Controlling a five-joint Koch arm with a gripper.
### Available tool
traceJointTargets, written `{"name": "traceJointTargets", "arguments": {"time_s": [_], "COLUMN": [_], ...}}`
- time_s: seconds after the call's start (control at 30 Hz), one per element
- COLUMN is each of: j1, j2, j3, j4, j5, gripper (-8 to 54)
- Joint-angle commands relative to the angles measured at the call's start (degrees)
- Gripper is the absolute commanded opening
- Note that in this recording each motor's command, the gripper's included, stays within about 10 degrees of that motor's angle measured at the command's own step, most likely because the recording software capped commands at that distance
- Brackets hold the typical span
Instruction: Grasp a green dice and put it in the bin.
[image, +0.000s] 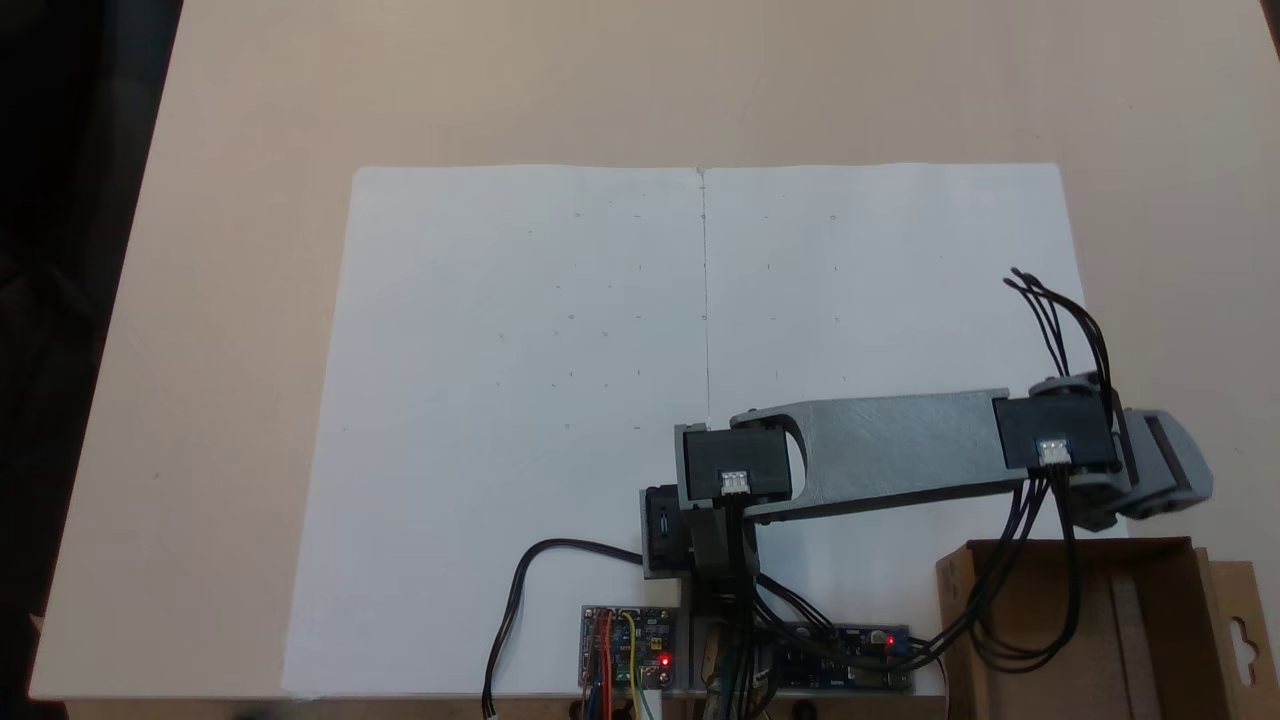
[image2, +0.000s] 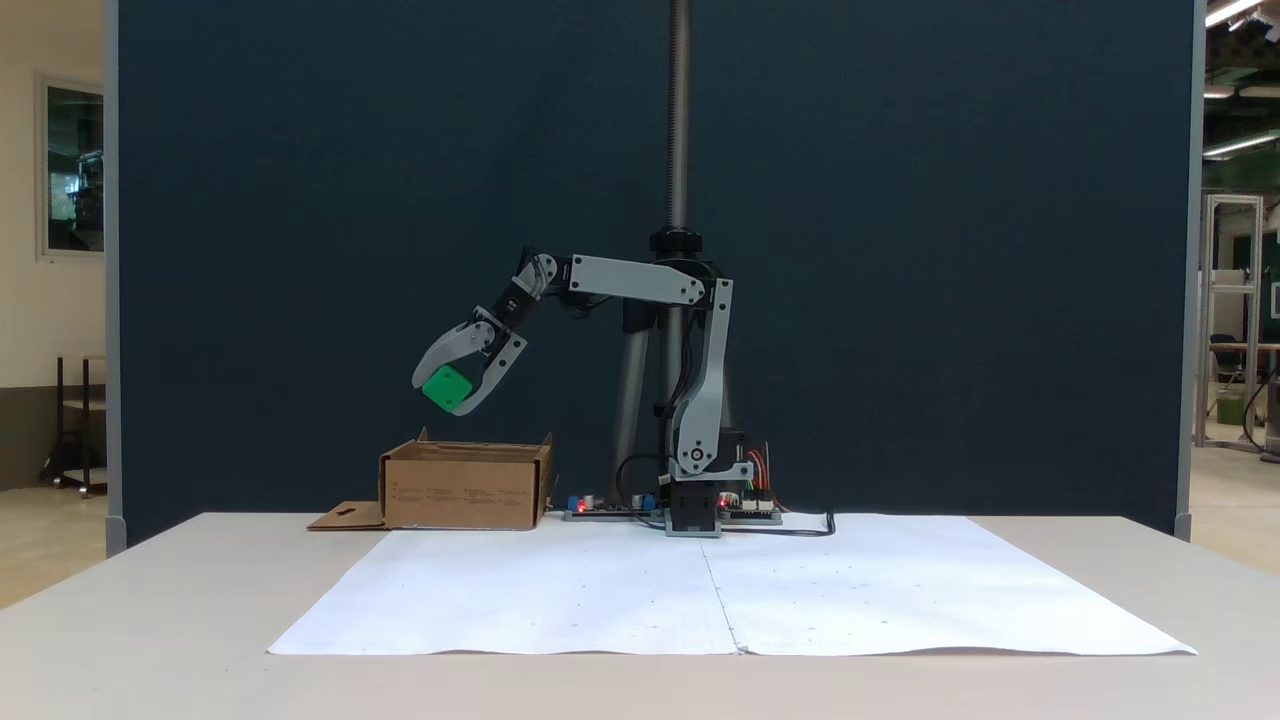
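A green dice hangs in the air between the grey fingers of my gripper, which is shut on it. It is held just outside and higher than the bin, a brown cardboard box, with a clear gap down to the rim. From above, the arm reaches right and the gripper sits just past the far wall of the bin; the dice is hidden under the gripper there.
White paper sheets cover the middle of the beige table. Circuit boards and cables lie by the arm's base. The bin's flap lies flat on the table. A dark blue screen stands behind.
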Motion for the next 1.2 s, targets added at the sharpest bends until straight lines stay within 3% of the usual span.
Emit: {"name": "traceJointTargets", "arguments": {"time_s": [0.0, 0.63, 1.17], "j1": [2.99, 17.58, 18.11], "j2": [0.53, -11.43, -12.66], "j3": [-3.25, -9.32, -9.32], "j4": [1.14, 3.52, 4.92], "j5": [3.08, -0.18, -1.85], "gripper": [12.3, 12.3, 14.1]}}
